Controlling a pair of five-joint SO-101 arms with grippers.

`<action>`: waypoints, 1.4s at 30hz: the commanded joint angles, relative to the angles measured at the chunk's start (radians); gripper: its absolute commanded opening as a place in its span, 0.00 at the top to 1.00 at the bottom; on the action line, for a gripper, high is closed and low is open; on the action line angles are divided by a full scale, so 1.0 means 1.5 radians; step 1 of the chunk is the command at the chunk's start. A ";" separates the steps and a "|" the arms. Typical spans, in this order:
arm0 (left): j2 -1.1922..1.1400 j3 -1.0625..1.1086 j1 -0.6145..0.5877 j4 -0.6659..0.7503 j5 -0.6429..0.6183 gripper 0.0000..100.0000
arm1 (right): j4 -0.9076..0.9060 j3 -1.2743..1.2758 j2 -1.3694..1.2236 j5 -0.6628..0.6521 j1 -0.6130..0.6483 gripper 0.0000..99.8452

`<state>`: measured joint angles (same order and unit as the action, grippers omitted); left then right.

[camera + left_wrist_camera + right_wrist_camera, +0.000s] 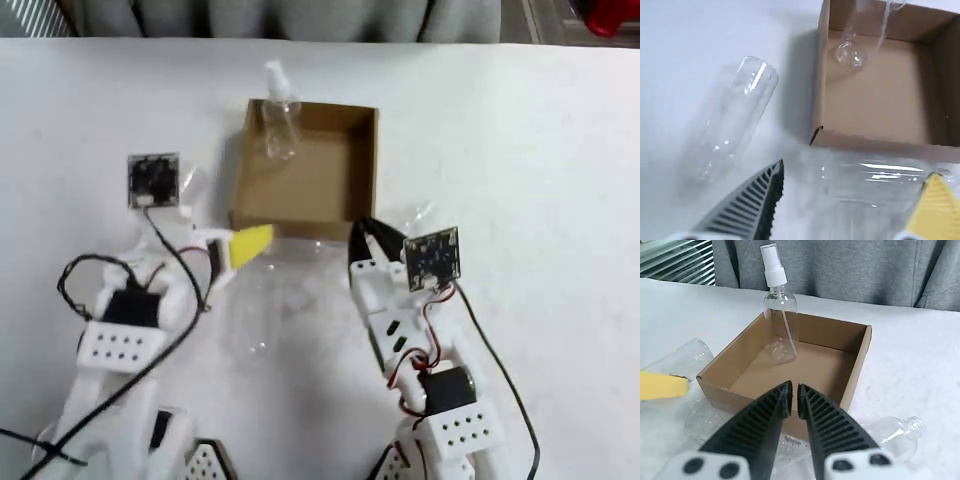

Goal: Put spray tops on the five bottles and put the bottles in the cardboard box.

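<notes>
Straddling a clear plastic bottle [890,172] lying beside the near wall of the brown cardboard box [300,222], your left gripper [856,171] holds its jaws wide, likely for grasping. Your right gripper [794,388] has its jaws closed and empty. One spray-topped clear bottle [781,325] stands inside, in the far-left corner.

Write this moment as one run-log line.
cardboard box: one sprayer-topped bottle standing inside | uncapped bottles lying beside box | left gripper: open | right gripper: shut, empty

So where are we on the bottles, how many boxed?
Done: one capped bottle stands in the cardboard box. In hand: nothing gripped; left gripper is open over a topless bottle by the box wall, right gripper shut, empty. Left: it and at least two more loose bottles need tops and boxing.
</notes>
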<state>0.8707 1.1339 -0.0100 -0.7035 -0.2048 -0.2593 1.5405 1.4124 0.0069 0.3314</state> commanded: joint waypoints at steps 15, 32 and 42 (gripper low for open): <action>0.012 -0.038 -0.146 0.044 -0.009 0.98 | 0.012 -0.008 0.011 0.005 0.005 0.98; -0.612 -0.625 -0.128 -0.059 -0.077 0.98 | 0.012 -0.008 0.011 0.004 0.007 0.98; -0.905 -0.970 -0.079 -0.059 -0.234 0.98 | 0.012 -0.008 0.011 0.004 0.009 0.98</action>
<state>-0.4242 -0.1366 -0.1603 -0.7940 -0.4887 -0.2593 1.5405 1.4124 0.0069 0.3345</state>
